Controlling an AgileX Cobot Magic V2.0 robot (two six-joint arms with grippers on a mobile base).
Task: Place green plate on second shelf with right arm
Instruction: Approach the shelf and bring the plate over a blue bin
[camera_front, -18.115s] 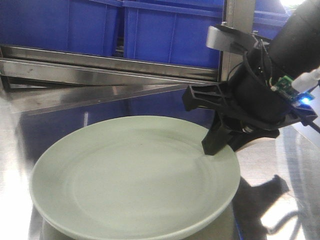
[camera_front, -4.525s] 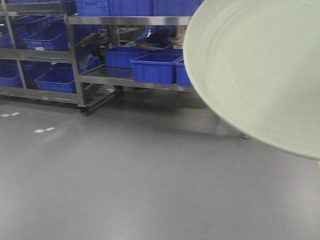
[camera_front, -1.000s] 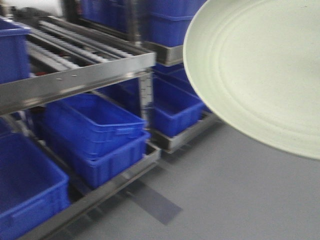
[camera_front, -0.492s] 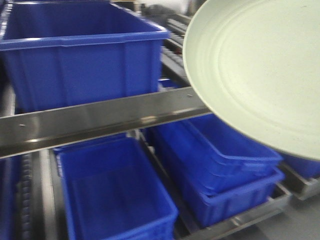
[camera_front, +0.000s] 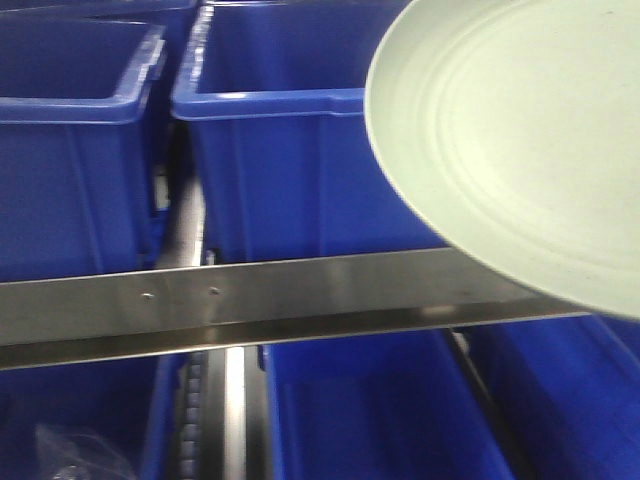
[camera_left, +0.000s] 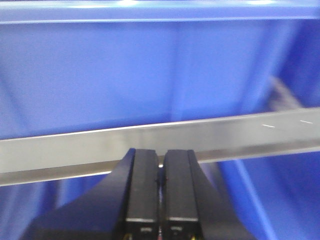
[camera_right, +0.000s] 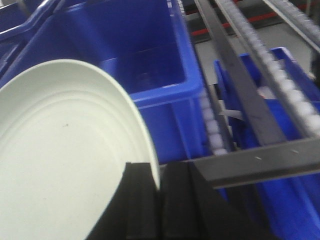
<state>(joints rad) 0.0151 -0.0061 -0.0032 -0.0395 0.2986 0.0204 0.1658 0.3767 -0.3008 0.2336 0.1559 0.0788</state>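
green plate (camera_right: 60, 150) rim pinched in right gripper (camera_right: 159, 192) jaws, above blue bins (camera_front: 270, 150); left gripper (camera_left: 161, 192) jaws pressed together

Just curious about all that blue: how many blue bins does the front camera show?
4 at least: upper left, upper middle, lower middle, lower right; the green plate may hide more.

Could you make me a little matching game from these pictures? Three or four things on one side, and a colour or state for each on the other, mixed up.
Things:
1. green plate
2. left gripper
3. bins
4. shelf rail

Descriptions:
A. blue plastic
B. shiny bare metal
C. pale green, gripped at its rim by the right gripper
D. shut, holding nothing

Pairs: 1-C, 2-D, 3-A, 4-B
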